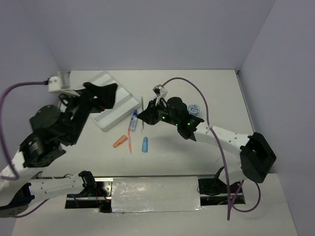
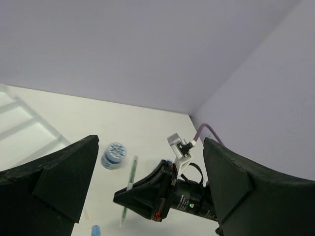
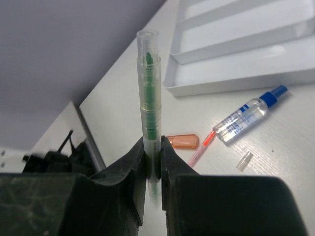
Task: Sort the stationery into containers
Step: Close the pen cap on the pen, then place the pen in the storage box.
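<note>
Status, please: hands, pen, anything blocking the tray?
Left hand open, empty, over tray. Right hand shut on green pen. Left hand may block the drop.

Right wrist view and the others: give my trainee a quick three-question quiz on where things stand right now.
1. True or false: the right gripper is shut on the green pen.
2. Which item lies nearest the tray? A. blue-capped bottle B. orange cap C. patterned pot
3. Fill in: the left gripper has its jaws ____, with nothing between them.

Key: 1 true; 2 A; 3 open.
</note>
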Motion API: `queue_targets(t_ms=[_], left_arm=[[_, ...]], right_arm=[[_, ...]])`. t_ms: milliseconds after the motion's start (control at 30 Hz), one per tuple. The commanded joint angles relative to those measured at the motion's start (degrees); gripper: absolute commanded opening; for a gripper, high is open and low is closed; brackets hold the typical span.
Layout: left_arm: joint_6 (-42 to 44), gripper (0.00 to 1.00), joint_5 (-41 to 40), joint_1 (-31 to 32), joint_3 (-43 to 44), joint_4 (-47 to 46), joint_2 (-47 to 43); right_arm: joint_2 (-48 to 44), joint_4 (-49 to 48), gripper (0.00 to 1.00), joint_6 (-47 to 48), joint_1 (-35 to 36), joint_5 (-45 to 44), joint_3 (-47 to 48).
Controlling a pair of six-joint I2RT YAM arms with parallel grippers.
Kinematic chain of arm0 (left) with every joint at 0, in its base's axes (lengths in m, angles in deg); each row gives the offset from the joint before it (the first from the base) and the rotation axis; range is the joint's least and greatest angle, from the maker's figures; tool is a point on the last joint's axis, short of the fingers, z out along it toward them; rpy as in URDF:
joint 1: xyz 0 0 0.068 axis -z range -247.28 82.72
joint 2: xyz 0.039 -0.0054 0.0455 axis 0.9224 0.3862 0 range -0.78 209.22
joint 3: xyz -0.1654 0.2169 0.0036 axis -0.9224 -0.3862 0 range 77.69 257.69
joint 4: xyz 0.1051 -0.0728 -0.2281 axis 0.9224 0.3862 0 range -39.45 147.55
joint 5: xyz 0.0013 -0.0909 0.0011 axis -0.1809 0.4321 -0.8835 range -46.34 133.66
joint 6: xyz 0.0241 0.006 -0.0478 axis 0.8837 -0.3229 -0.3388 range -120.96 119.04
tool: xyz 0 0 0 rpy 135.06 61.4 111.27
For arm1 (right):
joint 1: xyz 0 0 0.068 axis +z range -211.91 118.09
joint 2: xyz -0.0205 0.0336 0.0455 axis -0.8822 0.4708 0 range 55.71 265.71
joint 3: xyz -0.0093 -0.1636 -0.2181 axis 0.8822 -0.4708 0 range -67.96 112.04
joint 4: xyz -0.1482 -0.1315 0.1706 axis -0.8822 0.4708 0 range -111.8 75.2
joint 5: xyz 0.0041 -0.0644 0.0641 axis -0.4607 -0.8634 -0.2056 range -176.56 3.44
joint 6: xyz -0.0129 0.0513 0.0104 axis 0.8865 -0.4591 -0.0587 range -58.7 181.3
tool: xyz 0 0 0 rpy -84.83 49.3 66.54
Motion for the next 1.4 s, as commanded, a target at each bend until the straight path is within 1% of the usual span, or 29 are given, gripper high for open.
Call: queue_targets(t_ms=[0, 33, 67, 100, 133, 167, 233, 267, 300, 333, 367, 400, 433, 467, 533, 600, 633, 733, 800, 867, 900, 1067, 1100, 1133, 1167, 1267, 1333, 1367], left_arm=[[-2.1, 0.99, -12.8, 0.1, 1.0, 9.6, -4.2], [-3.3, 0.99, -13.3, 0.1, 0.4, 14.2, -6.0], [-3.8, 0.99, -13.2, 0.1, -1.0, 16.4, -6.9], [-4.3, 0.99, -12.9, 0.1, -1.8, 18.6, -7.7], [-4.6, 0.99, -12.4, 0.1, -2.9, 22.3, -9.6], [-4.5, 0.99, -12.0, 0.1, -5.2, 23.7, -10.5], [-4.1, 0.99, -11.4, 0.2, -7.5, 26.5, -12.5], [-3.5, 0.99, -11.3, 0.2, -10.0, 28.5, -14.4], [-3.3, 0.99, -11.4, 0.1, -11.3, 29.2, -15.3], [-3.4, 0.99, -13.7, 0.2, -13.1, 29.5, -17.9], [-2.8, 0.99, -14.7, 0.2, -17.5, 27.1, -19.6], [-1.6, 0.99, -15.1, 0.1, -19.8, 24.9, -21.4], [1.3, 0.99, -14.5, 0.1, -22.2, 22.5, -25.1], [2.2, 0.99, -13.5, 0.1, -24.9, 20.6, -26.9], [1.8, 0.99, -11.9, 0.1, -26.4, 18.7, -30.4], [-0.7, 0.99, -12.6, -0.3, -27.2, 19.1, -32.9], [-1.2, 0.99, -12.5, -0.8, -27.5, 19.7, -33.3], [-1.8, 0.99, -12.8, -3.2, -28.0, 20.8, -34.5], [-1.4, 0.99, -12.9, -4.1, -28.0, 20.4, -34.6], [-0.1, 0.99, -11.2, -4.7, -28.5, 19.5, -34.2], [0.2, 0.99, -10.5, -4.9, -28.6, 19.1, -33.9], [1.0, 0.97, -7.5, -6.2, -28.1, 18.9, -31.7], [1.3, 0.97, -7.1, -6.6, -28.2, 18.7, -31.6], [1.4, 0.97, -6.7, -7.2, -28.4, 18.3, -31.7], [1.5, 0.97, -6.3, -7.6, -28.5, 18.1, -31.9], [1.5, 0.98, -5.8, -8.4, -28.8, 17.8, -32.4], [1.5, 0.98, -6.0, -8.6, -28.8, 17.9, -32.3], [1.4, 0.98, -6.3, -8.6, -28.7, 18.1, -31.8]], right_arm=[[5.7, -4.7, 0.0, -9.9, 0.3, -10.1, 5.3], [7.3, -4.6, 0.0, -15.5, 0.3, -12.3, 6.4], [11.4, -6.2, 0.0, -17.9, 0.3, -13.2, 8.6], [13.7, -5.2, 0.0, -20.6, 0.5, -14.4, 10.5], [15.8, -3.5, 0.0, -27.0, 0.6, -16.6, 12.8], [20.3, 1.1, 0.0, -30.6, 0.7, -18.2, 17.6], [24.5, 3.8, 0.0, -36.7, 1.2, -21.4, 21.7], [28.7, 6.4, 0.0, -41.5, 1.5, -22.2, 26.1], [30.8, 8.0, 0.0, -43.4, 1.8, -23.6, 28.5], [32.6, 9.6, 0.0, -46.1, 2.3, -24.2, 31.1], [36.3, 12.8, 0.01, -46.9, 2.6, -25.0, 36.3], [37.9, 14.6, 0.01, -47.4, 2.8, -26.2, 38.8], [41.1, 16.6, 0.01, -47.9, 3.4, -28.9, 41.3], [42.5, 20.4, 0.01, -48.5, 3.6, -30.2, 45.8], [46.5, 21.9, 0.05, -49.8, 3.5, -31.2, 50.3], [49.3, 23.5, 0.07, -49.3, 3.2, -31.2, 53.7], [52.5, 25.2, 0.11, -48.8, 3.1, -30.7, 57.9], [58.5, 29.4, 0.14, -48.7, 3.2, -29.6, 65.1], [59.4, 29.0, 0.15, -50.0, 3.3, -29.3, 64.9], [58.7, 25.9, 0.23, -50.7, 3.3, -29.1, 61.3], [58.2, 25.2, 0.33, -50.8, 3.4, -29.2, 60.4], [57.0, 27.1, 0.47, -48.6, 3.4, -30.4, 60.0], [56.5, 26.9, 0.57, -47.7, 3.4, -30.5, 59.6], [55.4, 25.9, 0.71, -47.2, 3.4, -30.5, 58.7], [54.1, 25.5, 0.99, -45.8, 3.4, -30.6, 58.3], [52.2, 25.7, 1.0, -43.0, 3.4, -31.5, 58.2], [48.4, 25.9, 1.0, -40.9, 3.5, -32.8, 57.1], [44.5, 23.7, 1.0, -38.3, 3.6, -33.5, 54.2]])
